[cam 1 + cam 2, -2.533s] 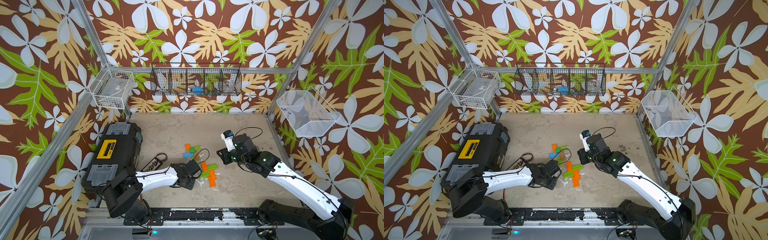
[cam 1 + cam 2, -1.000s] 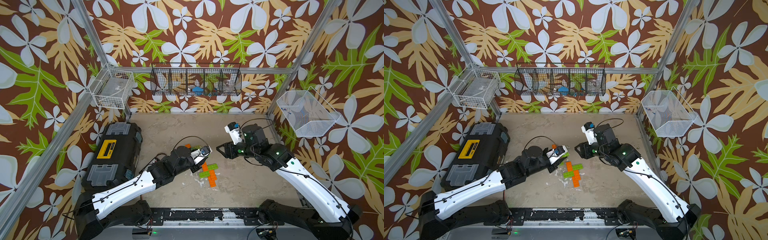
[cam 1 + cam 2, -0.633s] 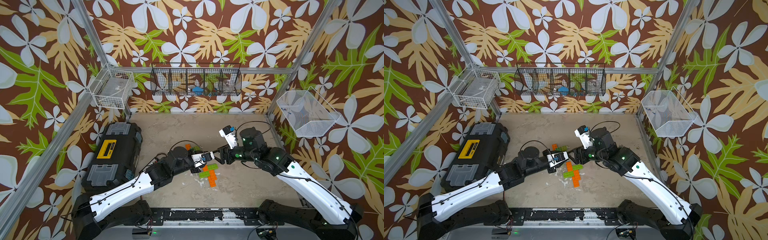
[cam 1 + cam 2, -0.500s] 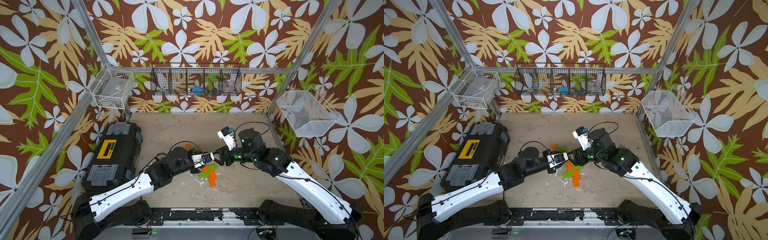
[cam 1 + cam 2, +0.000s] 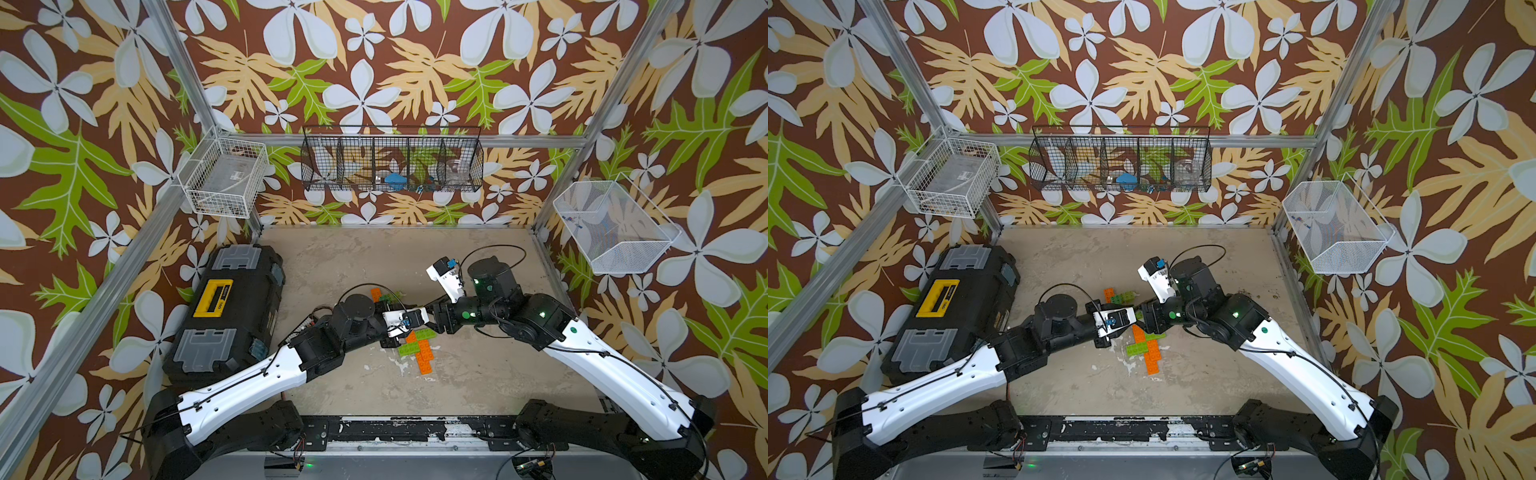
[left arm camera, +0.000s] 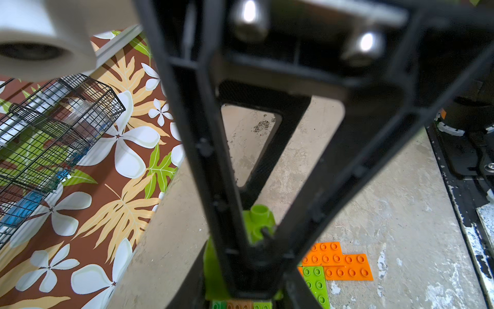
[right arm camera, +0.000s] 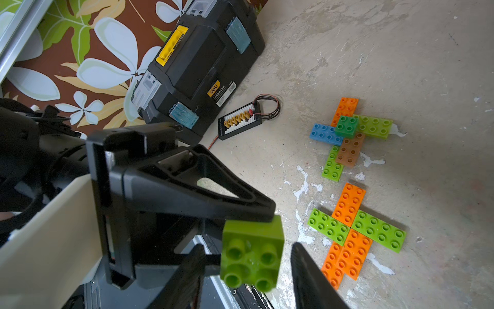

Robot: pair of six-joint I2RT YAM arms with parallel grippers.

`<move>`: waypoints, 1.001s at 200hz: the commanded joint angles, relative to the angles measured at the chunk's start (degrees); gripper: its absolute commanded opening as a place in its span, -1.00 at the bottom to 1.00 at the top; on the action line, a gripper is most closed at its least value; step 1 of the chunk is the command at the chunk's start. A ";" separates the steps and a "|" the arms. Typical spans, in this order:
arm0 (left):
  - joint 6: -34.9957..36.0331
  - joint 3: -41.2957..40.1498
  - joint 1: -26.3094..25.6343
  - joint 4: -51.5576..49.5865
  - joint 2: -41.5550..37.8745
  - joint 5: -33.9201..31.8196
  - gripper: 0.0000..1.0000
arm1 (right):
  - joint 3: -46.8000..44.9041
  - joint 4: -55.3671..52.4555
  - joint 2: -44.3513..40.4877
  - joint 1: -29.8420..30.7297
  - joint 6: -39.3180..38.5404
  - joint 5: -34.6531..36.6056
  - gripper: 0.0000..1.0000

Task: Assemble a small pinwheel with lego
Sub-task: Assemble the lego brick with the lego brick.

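Note:
My left gripper (image 6: 243, 291) is shut on a lime green two-by-two lego brick (image 7: 251, 254) and holds it in the air over the middle of the table. My right gripper (image 7: 247, 248) is open, with a finger on each side of that brick and a small gap left on both sides. In both top views the two grippers meet tip to tip (image 5: 428, 318) (image 5: 1138, 316), and the held brick is hidden there. Below them a flat cross of orange and lime plates (image 5: 419, 349) (image 7: 352, 227) lies on the table. A second lego cluster of blue, dark green, lime, brown and orange bricks (image 7: 347, 133) (image 5: 384, 295) lies farther back.
A black toolbox with a yellow handle (image 5: 232, 307) stands at the left. A small connector board with looped wires (image 7: 240, 120) lies beside it. A white basket (image 5: 224, 183), a black wire basket (image 5: 390, 166) and another white basket (image 5: 611, 224) hang on the walls.
The left arm has reached right and carried the lime brick to the centre. The right gripper has swung left to meet it, and its jaws have widened around the brick.

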 commanded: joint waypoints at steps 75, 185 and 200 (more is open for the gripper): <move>0.77 0.31 -0.11 1.13 0.15 1.22 -1.00 | -0.01 1.30 0.63 0.34 0.83 -0.82 -0.24; -14.50 -5.85 -0.03 13.92 -4.84 -3.68 0.99 | -1.76 4.34 -4.82 -3.67 3.77 6.08 -1.00; -22.12 -8.90 0.03 16.61 -6.87 -3.59 0.99 | -4.02 4.19 -5.55 -8.02 5.03 6.58 -1.00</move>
